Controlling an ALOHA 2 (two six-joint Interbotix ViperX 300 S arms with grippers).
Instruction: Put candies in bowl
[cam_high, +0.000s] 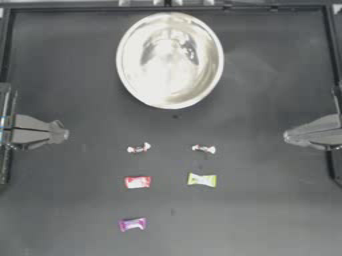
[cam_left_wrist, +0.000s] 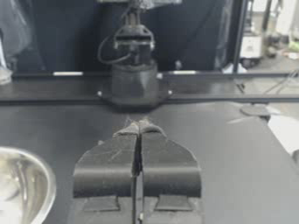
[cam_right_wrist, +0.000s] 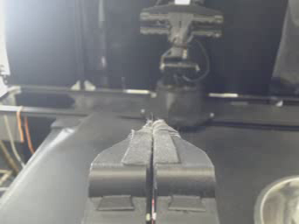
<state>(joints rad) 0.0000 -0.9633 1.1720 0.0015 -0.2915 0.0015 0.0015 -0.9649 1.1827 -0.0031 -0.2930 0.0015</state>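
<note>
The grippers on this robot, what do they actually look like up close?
Each gripper is a pair of flat, dark grey jaws that taper to a blunt tip. The left gripper and right gripper look like grey wedges from above. In the wrist views the jaws carry stepped, scuffed pads, and the facing arm shows a dark column with looping black cables.
</note>
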